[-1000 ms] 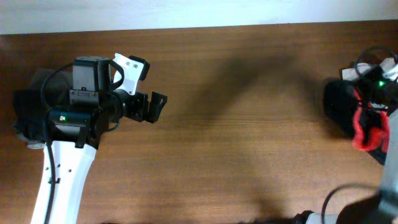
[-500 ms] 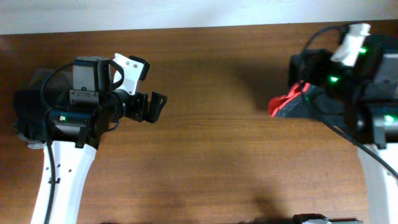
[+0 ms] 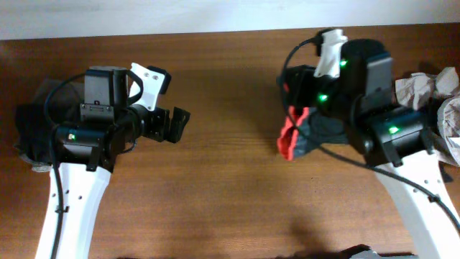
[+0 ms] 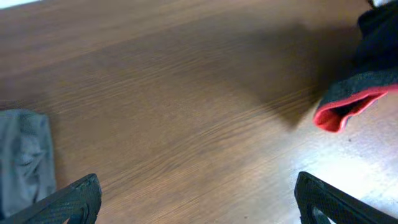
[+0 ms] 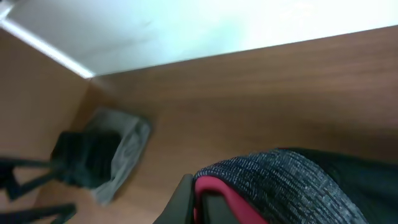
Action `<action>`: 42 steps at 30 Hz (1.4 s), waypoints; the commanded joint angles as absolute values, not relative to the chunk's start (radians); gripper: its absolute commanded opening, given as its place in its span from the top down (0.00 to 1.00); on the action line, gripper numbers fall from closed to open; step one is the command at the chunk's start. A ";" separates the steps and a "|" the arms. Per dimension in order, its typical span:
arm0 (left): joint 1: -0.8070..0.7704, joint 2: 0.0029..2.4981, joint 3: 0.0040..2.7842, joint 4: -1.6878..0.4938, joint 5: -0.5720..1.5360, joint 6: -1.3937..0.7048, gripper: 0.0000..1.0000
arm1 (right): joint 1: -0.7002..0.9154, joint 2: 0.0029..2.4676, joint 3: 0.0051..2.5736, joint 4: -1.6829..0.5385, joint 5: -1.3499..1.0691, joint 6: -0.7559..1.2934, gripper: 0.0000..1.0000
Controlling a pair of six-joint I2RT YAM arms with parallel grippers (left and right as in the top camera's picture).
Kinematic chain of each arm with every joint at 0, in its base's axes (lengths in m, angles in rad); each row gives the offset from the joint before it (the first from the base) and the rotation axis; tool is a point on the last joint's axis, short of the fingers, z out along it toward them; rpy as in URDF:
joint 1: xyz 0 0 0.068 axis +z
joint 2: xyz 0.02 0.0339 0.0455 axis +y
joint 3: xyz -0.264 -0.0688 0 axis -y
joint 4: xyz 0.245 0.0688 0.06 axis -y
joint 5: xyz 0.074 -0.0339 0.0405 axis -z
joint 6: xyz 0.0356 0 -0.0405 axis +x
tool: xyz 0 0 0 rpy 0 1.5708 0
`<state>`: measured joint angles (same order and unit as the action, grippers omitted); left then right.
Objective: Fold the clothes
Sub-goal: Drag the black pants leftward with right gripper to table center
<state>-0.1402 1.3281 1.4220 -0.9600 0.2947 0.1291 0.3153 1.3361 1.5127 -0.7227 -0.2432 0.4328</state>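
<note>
Your left gripper (image 3: 181, 124) hangs at 9 o'clock over the table (image 3: 230, 194), jaws spread wide and holding nothing; a grey garment (image 4: 25, 158) lies by its base; towards 2 o'clock your right gripper (image 5: 198, 200) is clamped tight on the leggings (image 3: 291, 138), their red lining showing; beige clothes (image 3: 424, 86) lie at 3 o'clock.

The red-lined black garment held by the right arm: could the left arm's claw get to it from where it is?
Probably yes. The left gripper stands open and faces the leggings, with only bare table between them; nothing blocks the way.
</note>
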 commanded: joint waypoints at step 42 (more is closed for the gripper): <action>-0.141 1.318 1.554 -1.002 0.108 0.120 0.01 | 0.406 1.628 1.477 -1.011 -0.093 0.153 0.20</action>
<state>-0.1402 1.2938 1.5345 -1.0092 0.1150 0.1291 0.3885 1.6314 1.5066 -1.0016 -0.0803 0.2180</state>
